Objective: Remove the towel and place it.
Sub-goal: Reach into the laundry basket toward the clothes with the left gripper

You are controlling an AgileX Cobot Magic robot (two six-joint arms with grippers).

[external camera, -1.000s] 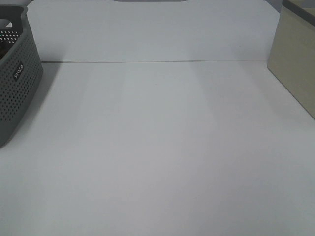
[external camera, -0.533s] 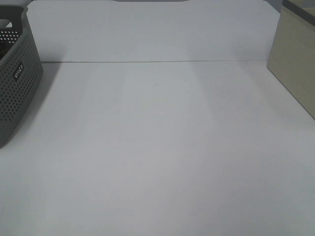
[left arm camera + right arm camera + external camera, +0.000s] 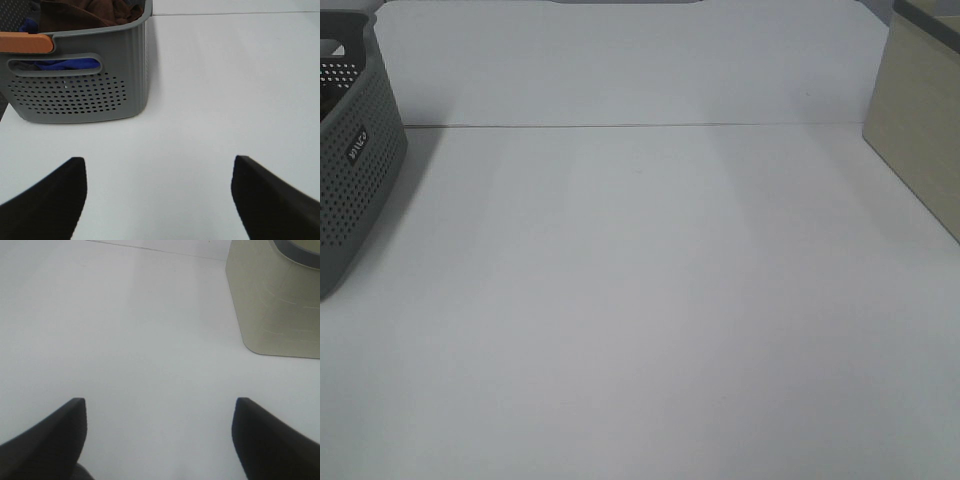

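The dark reddish-brown towel (image 3: pixel 85 11) lies bunched inside the grey perforated basket (image 3: pixel 80 95), next to blue cloth (image 3: pixel 65 64) that shows through the handle slot. In the exterior high view only the basket (image 3: pixel 355 170) shows, at the far left edge; the towel is hidden there. My left gripper (image 3: pixel 159 200) is open and empty, well above the white table, a short way in front of the basket. My right gripper (image 3: pixel 159 440) is open and empty over bare table. Neither gripper shows in the exterior high view.
A beige fabric bin (image 3: pixel 920 140) stands at the back right and also shows in the right wrist view (image 3: pixel 277 300). An orange handle piece (image 3: pixel 25 42) sits on the basket's rim. The white table (image 3: pixel 640 300) meets another white table section along a seam.
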